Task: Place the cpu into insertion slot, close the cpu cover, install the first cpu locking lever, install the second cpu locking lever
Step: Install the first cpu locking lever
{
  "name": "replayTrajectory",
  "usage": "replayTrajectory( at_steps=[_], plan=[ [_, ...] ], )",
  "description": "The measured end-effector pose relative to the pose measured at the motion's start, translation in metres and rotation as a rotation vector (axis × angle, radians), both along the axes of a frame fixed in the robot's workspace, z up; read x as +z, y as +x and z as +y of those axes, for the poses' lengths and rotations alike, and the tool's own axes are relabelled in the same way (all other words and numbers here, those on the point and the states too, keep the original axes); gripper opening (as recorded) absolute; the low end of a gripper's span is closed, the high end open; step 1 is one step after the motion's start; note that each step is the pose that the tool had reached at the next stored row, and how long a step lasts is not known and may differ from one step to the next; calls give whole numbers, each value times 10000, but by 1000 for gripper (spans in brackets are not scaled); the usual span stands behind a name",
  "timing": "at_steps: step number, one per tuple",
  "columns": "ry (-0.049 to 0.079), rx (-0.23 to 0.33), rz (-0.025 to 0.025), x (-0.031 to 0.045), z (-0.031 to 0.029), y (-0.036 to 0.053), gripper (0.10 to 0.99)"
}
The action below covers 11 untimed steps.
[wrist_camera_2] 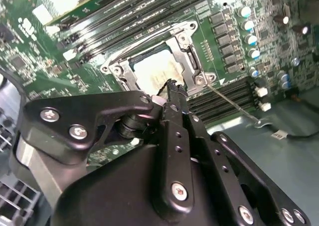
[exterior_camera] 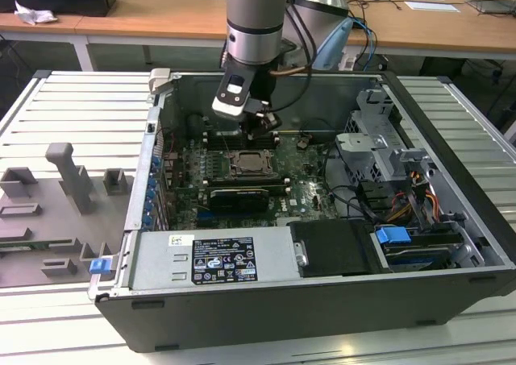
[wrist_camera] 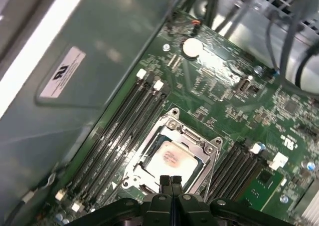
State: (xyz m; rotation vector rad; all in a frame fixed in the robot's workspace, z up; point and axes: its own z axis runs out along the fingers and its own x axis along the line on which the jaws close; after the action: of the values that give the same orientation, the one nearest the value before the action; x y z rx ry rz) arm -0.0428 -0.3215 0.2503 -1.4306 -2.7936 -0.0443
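The cpu (wrist_camera: 172, 158) lies flat in the insertion slot (wrist_camera: 149, 178) on the green board, its pale metal top showing a reddish smear. The silver cpu cover (wrist_camera: 202, 147) lies down around it as a frame. In both wrist views my gripper (wrist_camera: 169, 180) hangs just above the near edge of the chip, fingers shut together with nothing between them. The second wrist view shows the fingertips (wrist_camera_2: 172, 89) over the cpu (wrist_camera_2: 149, 69) and cover (wrist_camera_2: 188, 51). A thin wire lever (wrist_camera_2: 232, 104) sticks out from one socket corner. In the exterior view, the gripper (exterior_camera: 262, 131) is above the socket (exterior_camera: 250, 165).
The open computer case (exterior_camera: 451, 284) lies on a slatted table. Memory slots (wrist_camera: 127, 123) flank the socket on both sides. A black graphics card (exterior_camera: 238, 196) sits just below the socket, and a drive cage (exterior_camera: 375, 143) and cables (exterior_camera: 403, 196) crowd the exterior view's right. Grey fixtures (exterior_camera: 68, 176) stand at the left.
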Motion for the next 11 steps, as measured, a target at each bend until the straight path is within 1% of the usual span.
replayTrajectory(
  at_steps=[2, 4, 8, 9, 11],
  plan=[
    [0, 339, 0, 0, 0, 0, 106],
    [-3, 455, 2, 12, -1, -1, 106],
    [2, 554, 0, 83, 1, 0, 106],
    [3, 690, -1, 83, 2, 0, 106],
    [0, 1250, 1, 84, 1, 0, 106]
  ],
)
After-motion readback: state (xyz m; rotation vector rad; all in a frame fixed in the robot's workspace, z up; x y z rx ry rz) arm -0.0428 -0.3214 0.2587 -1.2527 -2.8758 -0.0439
